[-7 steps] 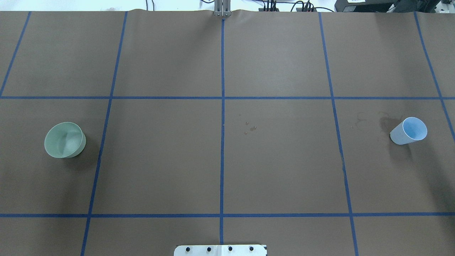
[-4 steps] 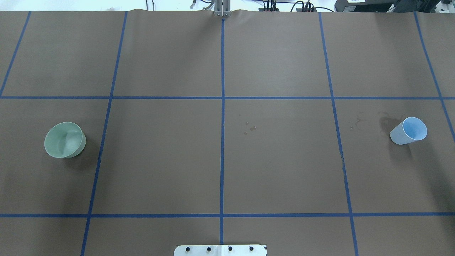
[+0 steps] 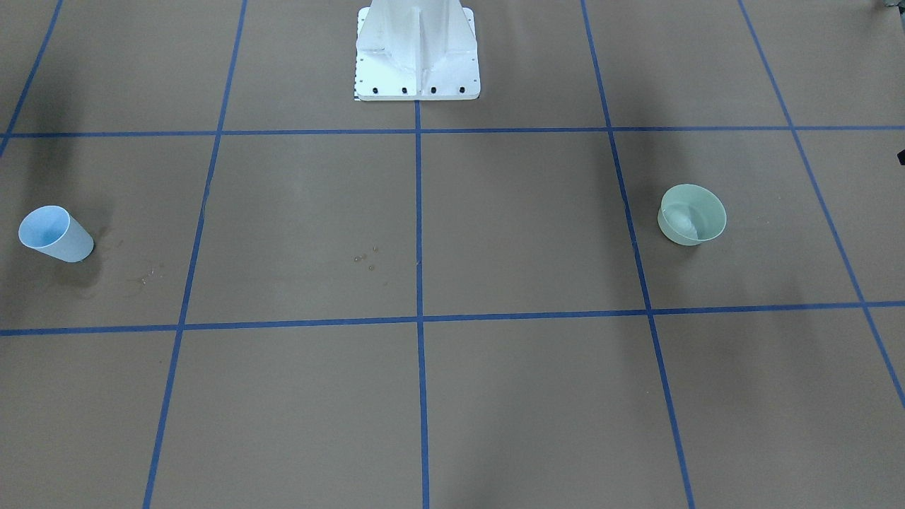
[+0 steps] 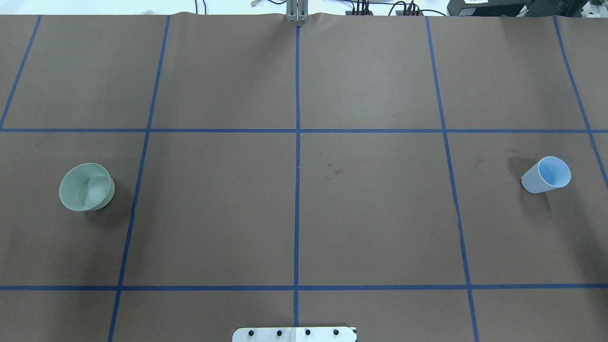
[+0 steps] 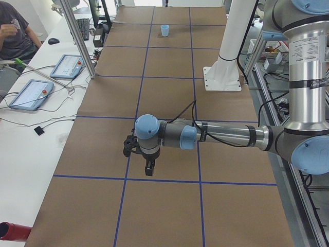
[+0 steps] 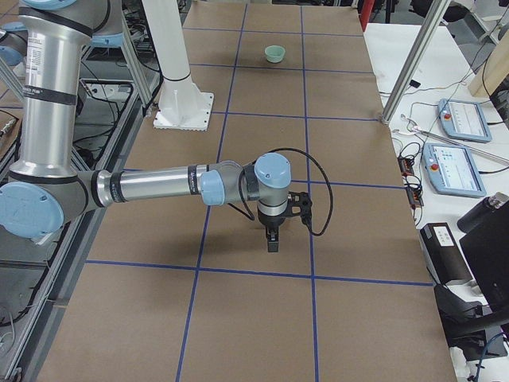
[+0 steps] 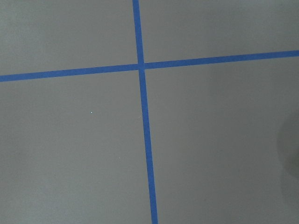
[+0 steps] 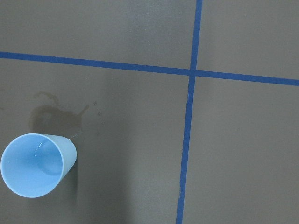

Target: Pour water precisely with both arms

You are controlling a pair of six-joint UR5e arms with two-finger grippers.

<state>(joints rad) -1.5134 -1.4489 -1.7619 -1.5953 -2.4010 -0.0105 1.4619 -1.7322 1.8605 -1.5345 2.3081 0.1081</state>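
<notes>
Tabletop (image 4: pixel 370 228) is matte brown paper, flat, with a grid of blue tape lines (image 4: pixel 297 213). White pedestal (image 3: pixel 417 53) is smooth painted metal with a bolted base plate.

The green bowl (image 4: pixel 87 186) is smooth plastic, round and shallow, upright, well off to the robot's left of the pedestal and forward of it. The blue cup (image 4: pixel 546 175) is thin, pale and tapered, upright, well off to the pedestal's right and about as far forward. Small droplets (image 4: pixel 335 171) lie straight out from the pedestal, between the two vessels.

The water (image 3: pixel 684 218) shows as a pale curved sheen inside the bowl. The amount cannot be told.

Only the right wrist view shows the cup's inside close up: a faint white glint on the inner wall, and a dark wet stain (image 8: pixel 51 116) touching the cup's foot. The left wrist view shows only tape and paper.

Only the side views show the robot clearly. The left arm (image 5: pixel 226 136), grey tube with blue caps, reaches out well above the tabletop, left tool (image 5: pixel 148 169) pointing down. The right arm (image 6: pixel 159 187) does likewise, right tool (image 6: pixel 272 240) pointing down. Both tools are black and cabled, hold nothing, and are too small to tell whether spread or closed. The front view shows just a tip of the left tool at its right edge; the overhead view shows neither arm.
</notes>
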